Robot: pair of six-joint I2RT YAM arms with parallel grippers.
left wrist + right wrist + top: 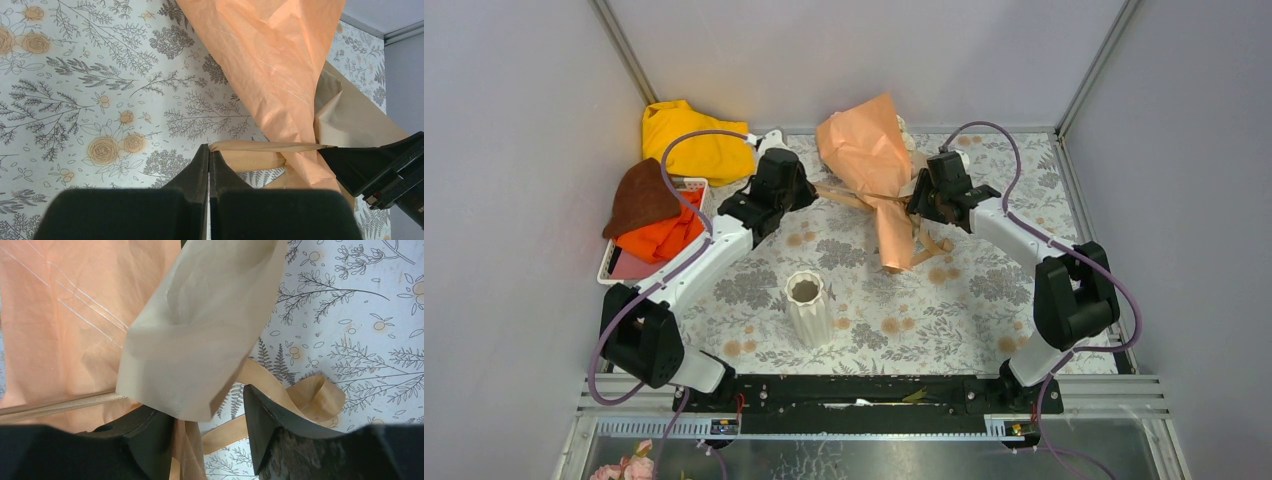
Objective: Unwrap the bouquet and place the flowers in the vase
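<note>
The bouquet [869, 160] lies at the back middle of the floral table, wrapped in peach-orange paper [270, 55] with a tan kraft flap [200, 330]. Its flowers peek out behind the wrap's upper edge. A tan ribbon [265, 146] runs taut from the wrap's waist to my left gripper [209, 152], which is shut on the ribbon's end, left of the bouquet [809, 192]. My right gripper [207, 415] stands open at the bouquet's right side [916, 205]; the kraft flap and loose ribbon loops [312, 395] lie between and beyond its fingers. The white ribbed vase [808, 305] stands upright, nearer the arms.
A yellow cloth [694, 135] lies at the back left. Brown and orange cloths sit in a tray [614, 265] by the left wall. Small pink blooms [624, 468] lie beyond the metal rail at the bottom left. Grey walls enclose three sides.
</note>
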